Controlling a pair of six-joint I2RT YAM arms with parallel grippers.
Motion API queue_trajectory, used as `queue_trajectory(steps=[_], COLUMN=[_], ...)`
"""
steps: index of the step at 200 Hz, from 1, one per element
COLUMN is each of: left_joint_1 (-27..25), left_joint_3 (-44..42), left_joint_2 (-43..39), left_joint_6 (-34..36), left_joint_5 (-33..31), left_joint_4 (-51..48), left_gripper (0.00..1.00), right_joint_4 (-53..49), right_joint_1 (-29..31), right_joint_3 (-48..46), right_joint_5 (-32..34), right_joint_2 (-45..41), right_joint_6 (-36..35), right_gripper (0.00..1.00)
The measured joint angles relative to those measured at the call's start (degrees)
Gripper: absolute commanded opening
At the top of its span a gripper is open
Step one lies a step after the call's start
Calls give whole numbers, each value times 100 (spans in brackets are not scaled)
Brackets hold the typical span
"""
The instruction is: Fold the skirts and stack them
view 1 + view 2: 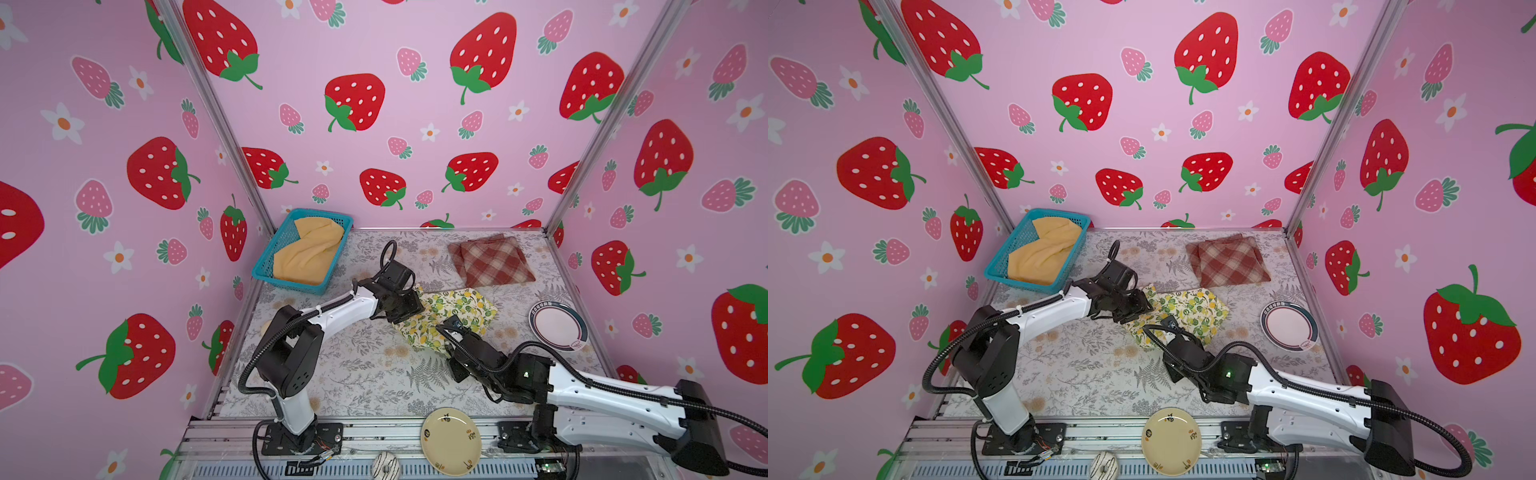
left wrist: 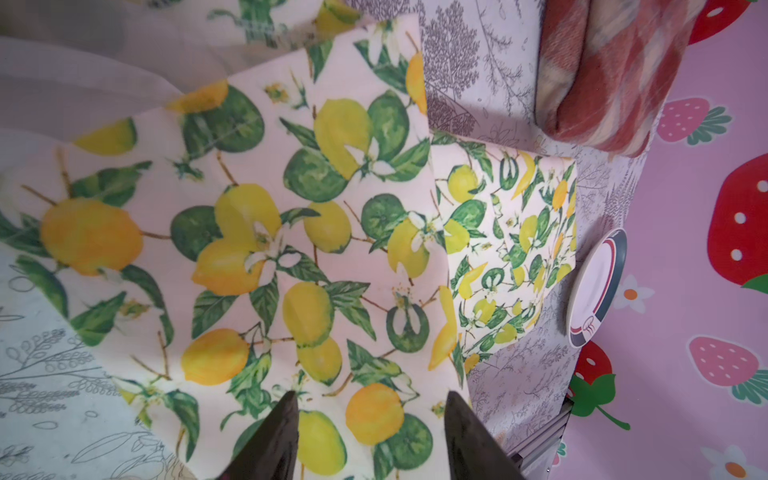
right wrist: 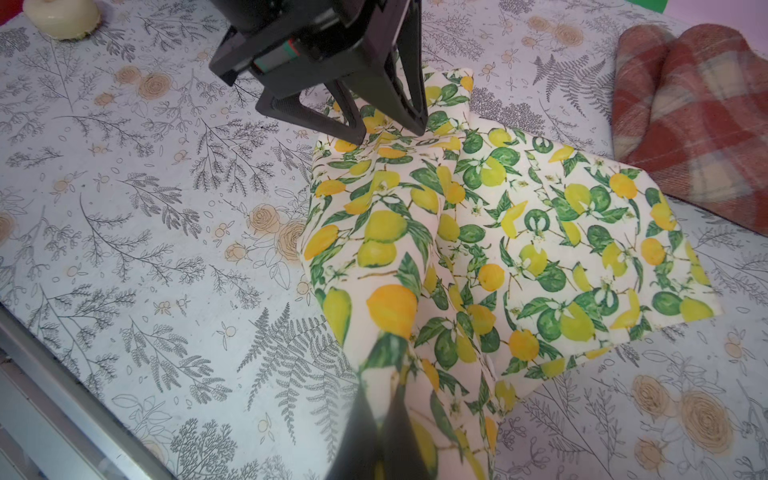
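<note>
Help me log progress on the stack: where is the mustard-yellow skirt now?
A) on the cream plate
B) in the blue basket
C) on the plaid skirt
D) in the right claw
B: the mustard-yellow skirt lies bunched inside the blue basket, at the back left in both top views.

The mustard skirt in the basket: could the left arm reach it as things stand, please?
Probably yes: the mustard skirt lies uncovered in the open-topped basket, nothing stands between, and the left end effector is open over the lemon skirt, gripping nothing.
</note>
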Motion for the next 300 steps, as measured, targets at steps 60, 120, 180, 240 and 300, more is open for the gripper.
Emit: queue_trajectory(steps=[60,120,180,240,300], left_joint_1=[-131,-245,-186,402,809], left_joint_3=[127,240,269,345,393], left_joint_2=[313,396,319,63,127], left_joint_6=[-4,11,2,271,466], left_joint_5=[81,103,59,-275,-442], left_joint_4=[-9,17,72,-262,-476], left_gripper=[56,10,3,75,74], right_joint_4=[-42,-59,-146,-531,-544], right_joint_1=[0,0,0,0,0], right_joint_3=[11,11,11,387,758], right_joint_5=[50,63,105,175,208], right_joint_2=[11,22,-7,-170,-201], right_joint_6=[-13,-48,-48,-229,-358], right_gripper=[5,5,5,5,5])
